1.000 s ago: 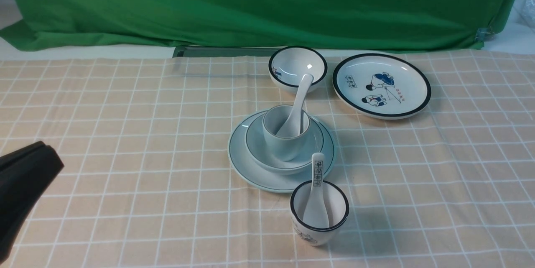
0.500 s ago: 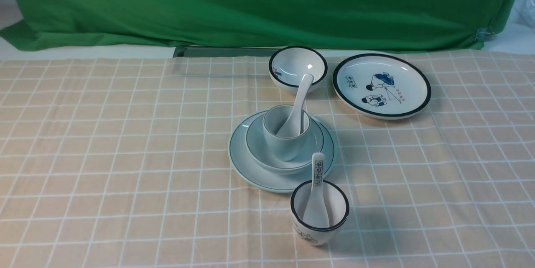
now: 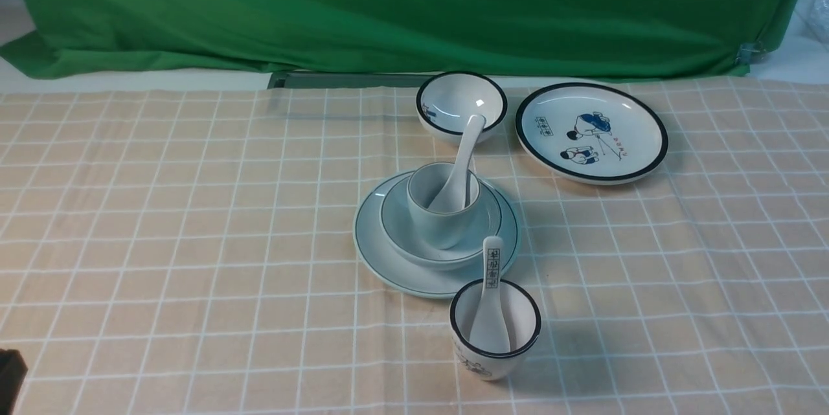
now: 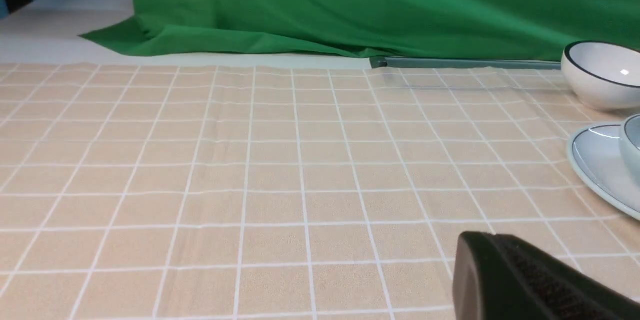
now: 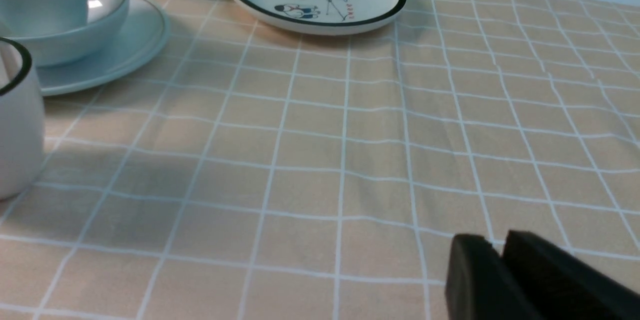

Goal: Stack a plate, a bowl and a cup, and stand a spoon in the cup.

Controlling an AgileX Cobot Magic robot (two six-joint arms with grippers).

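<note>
Four pale pieces already stand as one tower near the middle of the tabletop [image 3: 162, 221], which is covered by a peach cloth with a white grid. The plain pale blue-white round plate [image 3: 382, 256] lies flat at the bottom as the widest base. The wide shallow pale blue-white bowl [image 3: 482, 221] sits centred in it, and the plain pale blue-white handleless cup [image 3: 437, 221] stands upright in the bowl's hollow. The glossy white ceramic soup spoon [image 3: 461, 159] has its scoop down in the cup and its handle leaning on the far rim, which keeps it propped up. Judged from this, the stack looks finished.

The decorated pieces stay out of the tower. The small deep black-rimmed bowl [image 3: 461, 104] and the black-rimmed cartoon plate [image 3: 590, 132] lie toward the far edge. The black-rimmed white cup [image 3: 495, 331], holding the spoon with black characters [image 3: 491, 298], stands just on the near side of the plate.

Both arms are low at the near edge, well apart from the crockery, likely so nothing gets knocked. The left hand [image 4: 520, 280] is closed and empty. The right hand [image 5: 500, 280] holds nothing, and its pads show only a narrow slit between them, so I cannot tell whether it counts as parted or closed.
</note>
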